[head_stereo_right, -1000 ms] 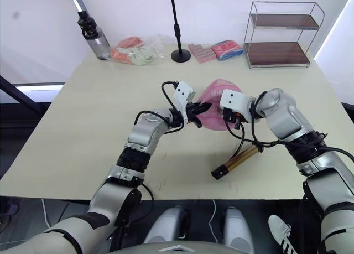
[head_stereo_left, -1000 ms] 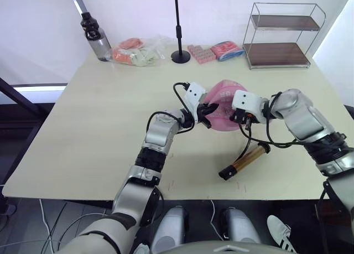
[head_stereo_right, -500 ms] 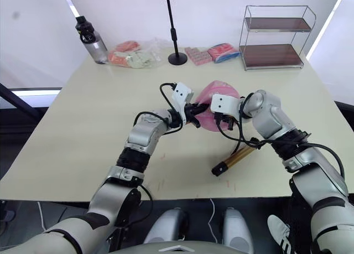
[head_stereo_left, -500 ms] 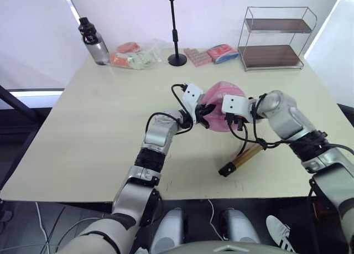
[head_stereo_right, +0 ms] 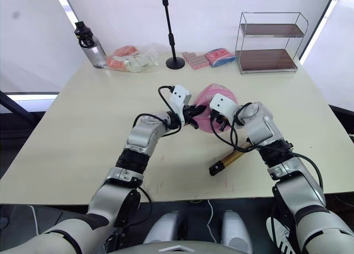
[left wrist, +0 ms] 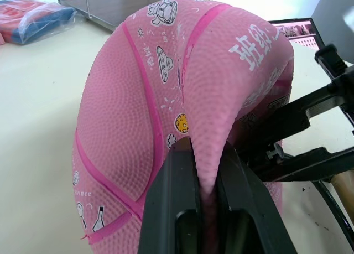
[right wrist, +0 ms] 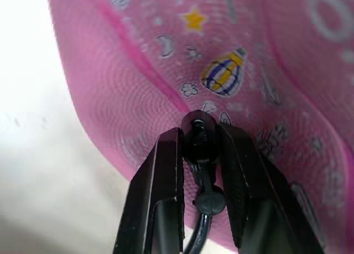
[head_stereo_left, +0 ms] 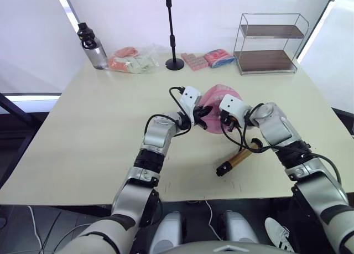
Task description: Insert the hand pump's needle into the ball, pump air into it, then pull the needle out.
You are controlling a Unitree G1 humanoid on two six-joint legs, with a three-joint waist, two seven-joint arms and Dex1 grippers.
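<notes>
1. Your left gripper [left wrist: 206, 171] is pinching a fold of the limp pink ball [left wrist: 166, 88], which sits near the tabletop's middle.
2. Your right gripper [right wrist: 200, 149] is clamped on the needle [right wrist: 197, 133] fitting, held against the ball's skin.
3. The hand pump [head_stereo_left: 239, 160] lies flat on the table [head_stereo_left: 83, 127] toward the near edge, with its hose [head_stereo_left: 249, 144] looping up to your right gripper.

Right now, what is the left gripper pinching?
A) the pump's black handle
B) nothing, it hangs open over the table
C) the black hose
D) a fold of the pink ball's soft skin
D: in the left wrist view the left gripper has its two black fingers closed on a raised fold of the deflated pink ball, while the right gripper holds the needle's black fitting against the ball.
</notes>
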